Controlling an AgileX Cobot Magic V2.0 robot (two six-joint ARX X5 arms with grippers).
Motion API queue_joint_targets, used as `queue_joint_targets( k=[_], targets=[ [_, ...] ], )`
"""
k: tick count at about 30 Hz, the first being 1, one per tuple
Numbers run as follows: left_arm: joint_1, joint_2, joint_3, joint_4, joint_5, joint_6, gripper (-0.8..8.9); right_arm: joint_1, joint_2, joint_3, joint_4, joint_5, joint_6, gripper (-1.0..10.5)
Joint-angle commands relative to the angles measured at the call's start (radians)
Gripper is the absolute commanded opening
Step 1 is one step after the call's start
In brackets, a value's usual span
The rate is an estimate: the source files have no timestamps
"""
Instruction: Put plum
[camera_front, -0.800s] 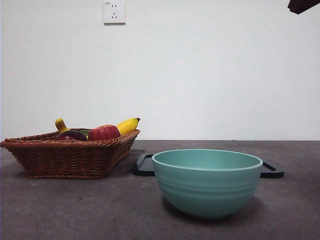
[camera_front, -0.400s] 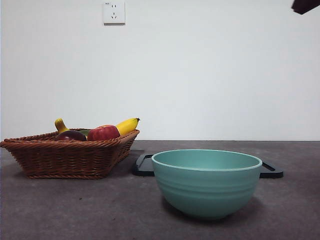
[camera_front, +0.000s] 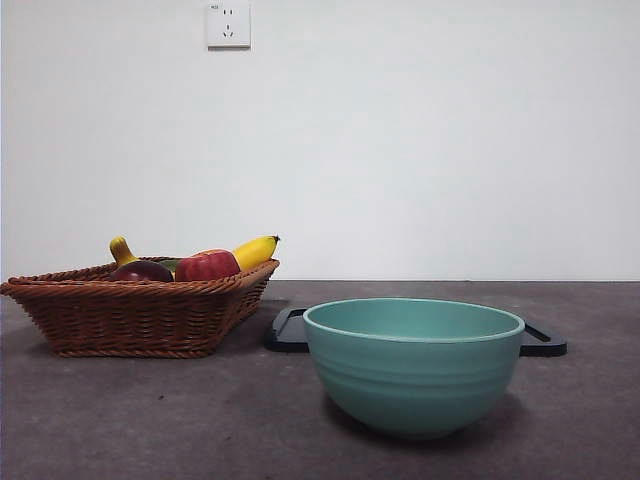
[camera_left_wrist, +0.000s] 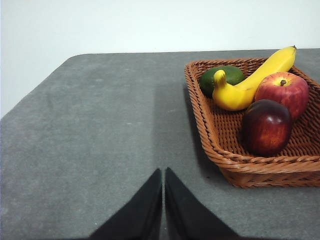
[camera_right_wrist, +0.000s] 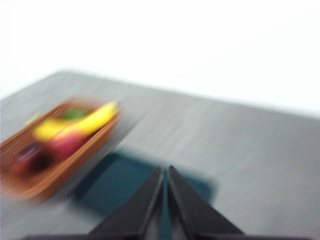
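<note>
The dark maroon plum (camera_left_wrist: 266, 126) lies in the wicker basket (camera_left_wrist: 227, 160) beside a red apple (camera_left_wrist: 282, 92); in the front view the plum (camera_front: 141, 270) peeks over the basket (camera_front: 140, 315) rim at the left. My left gripper (camera_left_wrist: 163, 175) is shut and empty, over bare table beside the basket. My right gripper (camera_right_wrist: 165, 172) is shut and empty, high above the table; its view is blurred, with the plum (camera_right_wrist: 34, 156) a dark smear in the basket. Neither gripper shows in the front view.
A banana (camera_left_wrist: 252, 80) and a green fruit (camera_left_wrist: 221, 79) share the basket. A teal bowl (camera_front: 414, 363) stands front centre, with a black tray (camera_front: 290, 331) behind it. A wall socket (camera_front: 228, 24) sits high on the white wall.
The dark arm tip at the front view's top right corner has slid out of the picture. The fruit, basket and bowl have not moved.
</note>
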Motion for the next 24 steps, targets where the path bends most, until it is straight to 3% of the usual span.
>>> queue_joint_targets(
  k=[1,10,18,24],
  targets=[
    [0.003,-0.002,-0.021,-0.006,-0.001,-0.005,0.08,-0.041,-0.073,-0.126,0.132,0.054,-0.013,0.0],
    [0.003,-0.002,-0.021,-0.006,-0.001,-0.005,0.08,-0.084,-0.349,-0.489,0.360,0.228,0.046,0.0],
    [0.003,-0.002,-0.021,-0.006,-0.001,-0.005,0.08,-0.084,-0.505,-0.664,0.380,0.251,0.098,0.0],
    [0.003,-0.002,-0.021,-0.006,-0.001,-0.005,0.08,-0.084,-0.509,-0.747,0.407,0.251,0.139,0.0]
  ],
)
